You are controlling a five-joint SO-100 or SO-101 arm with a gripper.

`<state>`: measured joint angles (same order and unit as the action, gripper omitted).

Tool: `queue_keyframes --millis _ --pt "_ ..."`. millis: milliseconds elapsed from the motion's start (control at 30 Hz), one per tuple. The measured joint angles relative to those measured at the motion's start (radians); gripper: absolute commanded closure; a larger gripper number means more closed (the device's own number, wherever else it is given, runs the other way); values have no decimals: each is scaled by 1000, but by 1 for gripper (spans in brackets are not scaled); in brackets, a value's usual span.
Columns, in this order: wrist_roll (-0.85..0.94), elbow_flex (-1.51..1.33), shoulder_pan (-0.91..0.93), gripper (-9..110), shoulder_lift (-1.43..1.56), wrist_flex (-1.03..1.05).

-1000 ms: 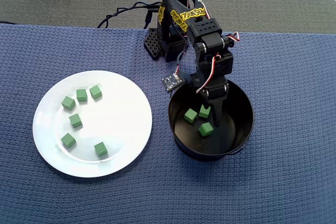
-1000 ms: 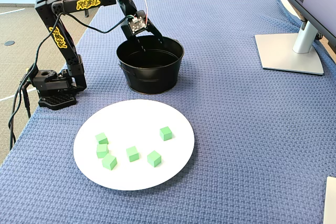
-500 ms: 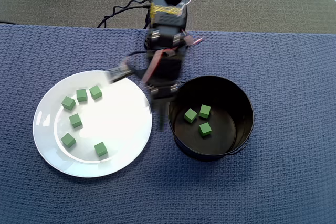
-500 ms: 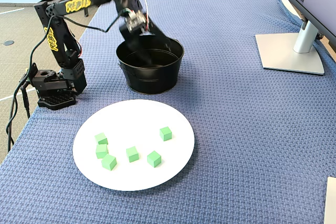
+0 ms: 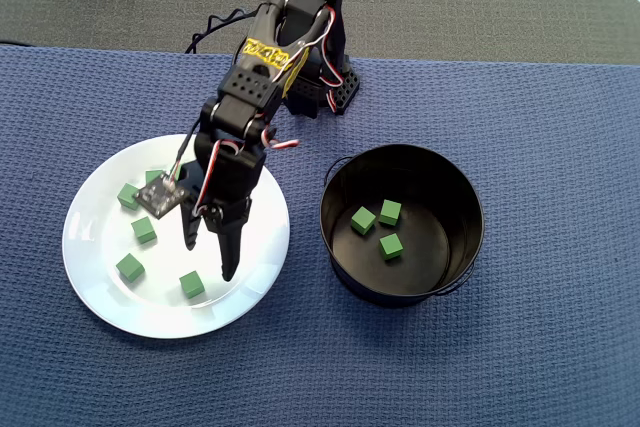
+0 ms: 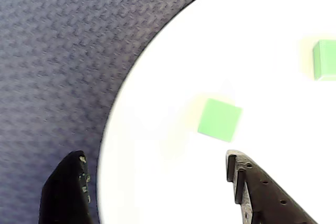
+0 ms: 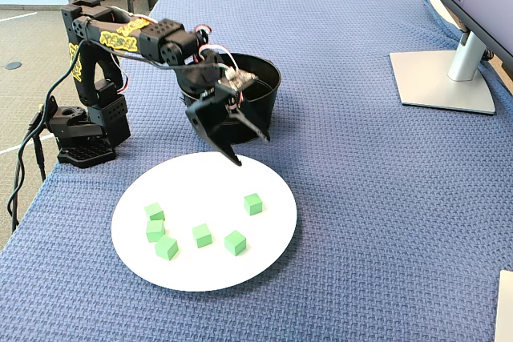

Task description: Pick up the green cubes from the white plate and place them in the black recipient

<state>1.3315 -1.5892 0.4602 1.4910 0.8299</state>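
The gripper (image 5: 208, 257) has swung from the black recipient (image 5: 402, 289) to above the white plate (image 5: 95, 292), jaws spread, empty. Overhead view: three green cubes (image 5: 379, 229) inside the recipient. Wrist view: one cube (image 6: 220, 119) sits ahead of the fingertips (image 6: 239, 174), off toward the right one, near the plate's edge. Fixed view: open plate surrounds the cubes.

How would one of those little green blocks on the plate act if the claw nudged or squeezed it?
It would probably slide rather than roll: the block has flat faces and sits on a glossy white plate. It looks stiff, with crisp edges, so the open claw should be able to squeeze it without denting it. Being so small beside the plate, it is likely very light.
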Motion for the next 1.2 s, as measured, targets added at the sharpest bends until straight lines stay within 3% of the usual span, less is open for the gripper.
queue_keyframes --millis 433,933,1200 --pt "80 83 64 75 -206 -17" --pt "-172 160 84 79 -267 -38" --pt "-212 161 84 79 -291 -26"
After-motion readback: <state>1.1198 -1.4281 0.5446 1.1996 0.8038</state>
